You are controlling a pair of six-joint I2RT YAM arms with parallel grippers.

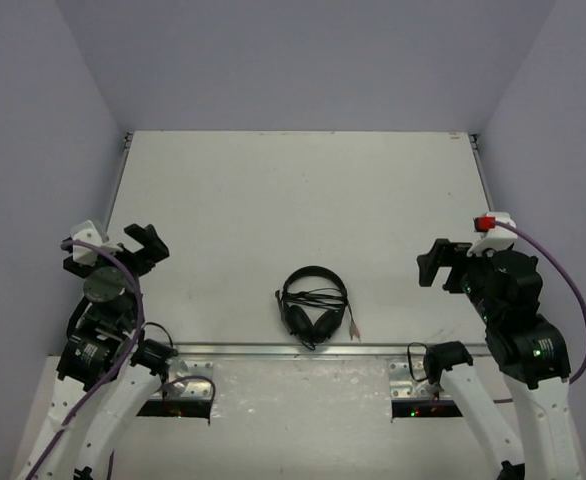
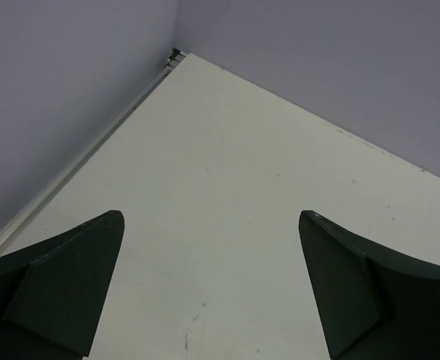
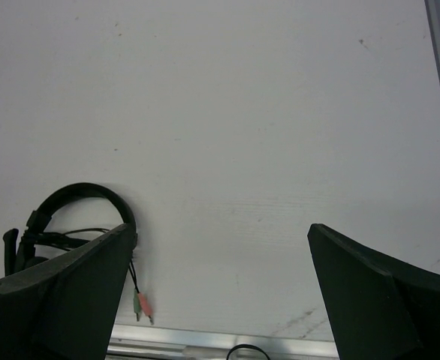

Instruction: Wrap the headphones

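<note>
The black headphones (image 1: 313, 302) lie flat on the white table near its front edge, midway between the arms, with the thin cable bundled across the headband and earcups. Two small plugs, one pink and one green, (image 1: 354, 331) stick out at the right. In the right wrist view the headband (image 3: 81, 196) and the plugs (image 3: 143, 307) show at lower left, partly behind my left finger. My left gripper (image 1: 145, 246) is open and empty, raised at the far left. My right gripper (image 1: 435, 266) is open and empty, raised right of the headphones. The left wrist view shows only bare table.
Grey walls close the table on the left, back and right. A metal rail (image 1: 303, 349) runs along the table's front edge. Purple robot cables (image 1: 563, 275) hang by each arm. A small black cable loop (image 3: 246, 350) shows below the rail.
</note>
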